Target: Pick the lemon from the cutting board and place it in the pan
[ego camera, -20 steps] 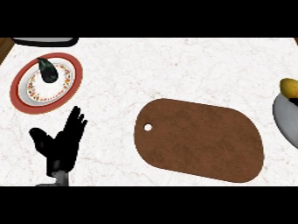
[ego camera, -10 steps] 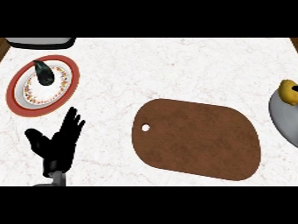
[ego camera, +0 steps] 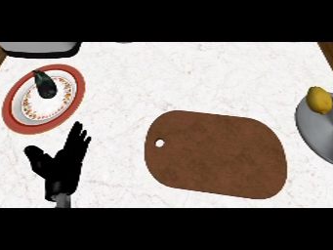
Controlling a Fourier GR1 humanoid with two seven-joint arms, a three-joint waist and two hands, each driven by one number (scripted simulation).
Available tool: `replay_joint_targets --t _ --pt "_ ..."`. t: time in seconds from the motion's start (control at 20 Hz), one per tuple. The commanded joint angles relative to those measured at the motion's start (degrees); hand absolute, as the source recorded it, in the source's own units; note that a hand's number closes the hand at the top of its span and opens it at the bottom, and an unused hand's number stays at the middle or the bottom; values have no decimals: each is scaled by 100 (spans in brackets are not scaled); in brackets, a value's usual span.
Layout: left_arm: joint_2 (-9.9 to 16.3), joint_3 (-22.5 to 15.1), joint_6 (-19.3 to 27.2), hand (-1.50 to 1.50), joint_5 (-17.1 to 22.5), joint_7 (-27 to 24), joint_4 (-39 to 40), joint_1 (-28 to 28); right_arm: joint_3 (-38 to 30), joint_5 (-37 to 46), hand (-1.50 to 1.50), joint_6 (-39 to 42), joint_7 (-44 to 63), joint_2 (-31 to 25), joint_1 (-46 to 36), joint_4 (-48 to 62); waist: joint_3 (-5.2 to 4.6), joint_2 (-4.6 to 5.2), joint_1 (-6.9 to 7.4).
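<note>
At three o'clock on the tabletop [ego camera: 197, 73], the lemon [ego camera: 319, 100] lies in the pan [ego camera: 326, 134]; the cutting board [ego camera: 216, 154] sits central. At eight o'clock, the left hand [ego camera: 59, 163] rests with fingers spread, holding nothing.

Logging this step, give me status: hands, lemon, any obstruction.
Left hand open, resting lower left; right hand out of view. Lemon in the pan. Cutting board bare, nothing blocking.

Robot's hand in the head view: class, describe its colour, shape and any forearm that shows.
Only the left hand shows: matt black all over, with slim segmented fingers, a thick thumb and a broad palm. Below the wrist, a short grey stub of forearm follows. No cables or markings are visible.
</note>
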Motion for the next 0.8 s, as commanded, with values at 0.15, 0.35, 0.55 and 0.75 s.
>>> replay_joint_targets --t 0.15,0.35,0.55,0.75 --pt "57 166 23 0 47 117 318 -341 3 -225 -150 1506 -791 -301 869 10 -15 -19 -78" --pt "79 18 -119 0 1 -10 -110 243 155 -361 -150 1381 -642 -216 1052 -332 -28 -58 -77" --pt "20 18 66 0 -100 108 17 44 128 -583 -150 1567 -566 -429 1461 -473 -30 -63 -115" --pt "279 332 -370 0 265 -5 36 133 228 -730 -150 1306 -735 -41 1773 -696 -31 -64 -104"
